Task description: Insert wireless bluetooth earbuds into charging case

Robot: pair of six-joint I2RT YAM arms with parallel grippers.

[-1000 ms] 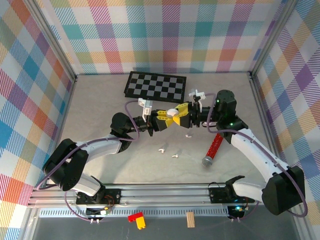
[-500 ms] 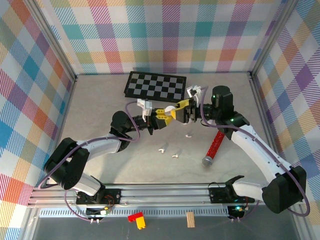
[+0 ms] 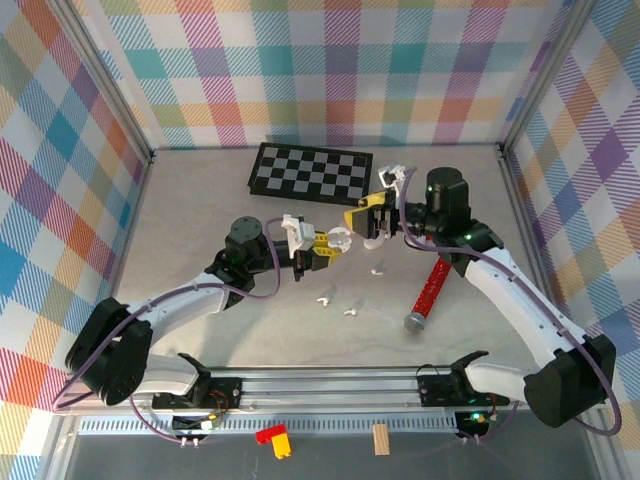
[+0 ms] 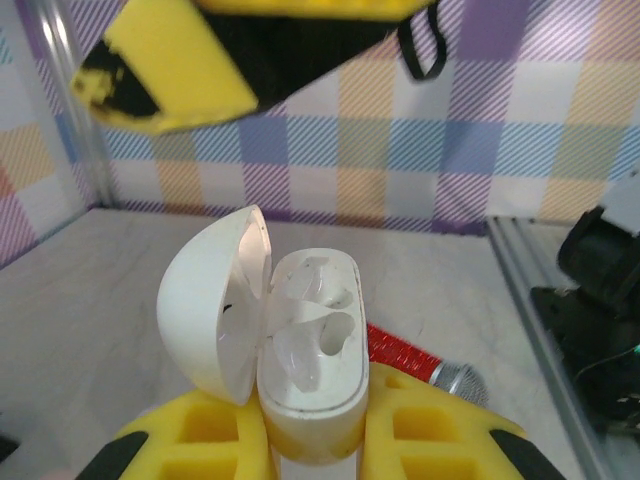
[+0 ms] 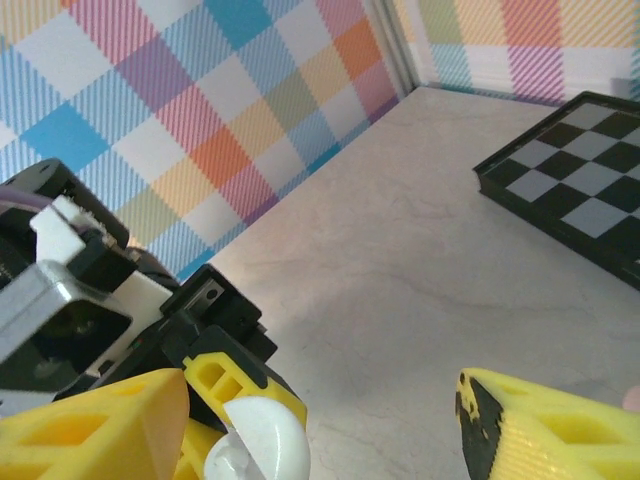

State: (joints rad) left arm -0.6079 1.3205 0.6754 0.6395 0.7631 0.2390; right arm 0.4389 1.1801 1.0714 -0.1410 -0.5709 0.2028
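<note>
From above, we see the left gripper [image 3: 328, 243] clamped on an open white charging case [image 3: 341, 237] over the middle of the table [image 3: 200, 200]. The right gripper [image 3: 370, 220] is just beside it, jaws apart. Three white earbuds [image 3: 323, 299] lie loose on the table, nearer the arm bases. In the left wrist view, yellow fingers [image 4: 160, 445] pinch the upright case [image 4: 308, 350], its lid swung open. In the right wrist view, that arm's yellow fingers [image 5: 100, 420] stand wide apart, and the case [image 5: 265, 438] is at the bottom edge, close to one finger.

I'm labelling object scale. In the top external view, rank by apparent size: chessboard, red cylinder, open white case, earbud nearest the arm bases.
1. chessboard
2. red cylinder
3. open white case, held raised, so nearer the camera, yet clearly smaller
4. earbud
</note>
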